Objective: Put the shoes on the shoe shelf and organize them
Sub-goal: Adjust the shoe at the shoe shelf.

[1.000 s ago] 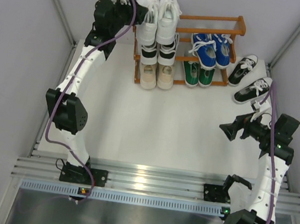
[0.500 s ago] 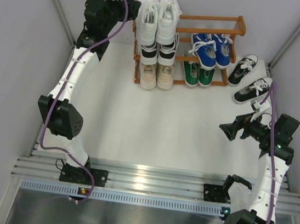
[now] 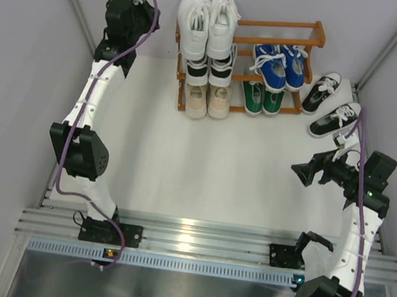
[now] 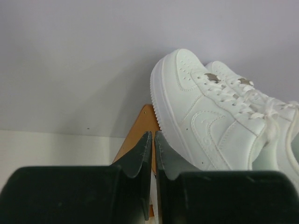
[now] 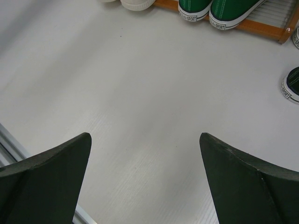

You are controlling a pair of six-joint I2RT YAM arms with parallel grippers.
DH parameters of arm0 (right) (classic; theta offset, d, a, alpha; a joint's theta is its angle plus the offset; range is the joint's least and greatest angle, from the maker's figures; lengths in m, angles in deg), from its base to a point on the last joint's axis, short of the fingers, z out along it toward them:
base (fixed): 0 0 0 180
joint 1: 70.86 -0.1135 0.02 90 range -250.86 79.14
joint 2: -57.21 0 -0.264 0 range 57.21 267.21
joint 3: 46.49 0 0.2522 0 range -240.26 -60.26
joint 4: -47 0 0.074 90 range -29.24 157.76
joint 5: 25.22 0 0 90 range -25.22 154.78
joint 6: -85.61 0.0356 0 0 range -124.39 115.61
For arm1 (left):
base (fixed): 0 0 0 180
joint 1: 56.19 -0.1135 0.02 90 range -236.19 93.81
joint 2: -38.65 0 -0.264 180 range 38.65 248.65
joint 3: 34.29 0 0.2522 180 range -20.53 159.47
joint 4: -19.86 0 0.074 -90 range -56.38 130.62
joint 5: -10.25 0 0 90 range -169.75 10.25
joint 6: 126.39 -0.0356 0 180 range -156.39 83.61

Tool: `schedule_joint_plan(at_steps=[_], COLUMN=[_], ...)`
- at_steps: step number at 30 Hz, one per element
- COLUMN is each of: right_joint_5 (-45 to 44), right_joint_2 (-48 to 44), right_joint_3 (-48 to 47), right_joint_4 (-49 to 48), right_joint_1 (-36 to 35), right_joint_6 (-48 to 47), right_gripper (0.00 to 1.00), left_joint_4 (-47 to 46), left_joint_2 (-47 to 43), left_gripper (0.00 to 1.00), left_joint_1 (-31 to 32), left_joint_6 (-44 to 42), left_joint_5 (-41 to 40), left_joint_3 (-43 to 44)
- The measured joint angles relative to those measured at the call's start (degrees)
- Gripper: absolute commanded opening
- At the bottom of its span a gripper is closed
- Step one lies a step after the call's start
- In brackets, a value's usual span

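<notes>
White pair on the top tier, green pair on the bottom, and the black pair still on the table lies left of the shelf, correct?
No: the black pair on the table lies right of the shelf, as the top view shows. The rest holds.

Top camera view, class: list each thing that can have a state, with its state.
white pair: shelved, top tier left
shelved black pair: middle tier left
beige pair: bottom tier left
blue pair: middle tier right
green pair: bottom tier right
loose black pair: on table, unshelved
shoe shelf: top right free
left gripper: shut, empty
right gripper: open, empty
</notes>
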Motion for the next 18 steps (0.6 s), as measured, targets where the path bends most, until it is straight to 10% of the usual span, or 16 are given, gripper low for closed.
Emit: schedule_joint_plan(at_steps=[18], right_joint_5=[0.3], right_joint_2=[0.0], right_joint_3=[0.0], right_joint_4=[0.0], right_joint_1=[0.0], right_joint_6=[0.0], right_gripper=[1.00], left_joint_4=[2.7], left_joint_2=[11.4], left_gripper=[0.13], left_joint_1=[1.7], left_joint_6=[0.3], left_joint_5=[3.3], left_joint_3=[6.7])
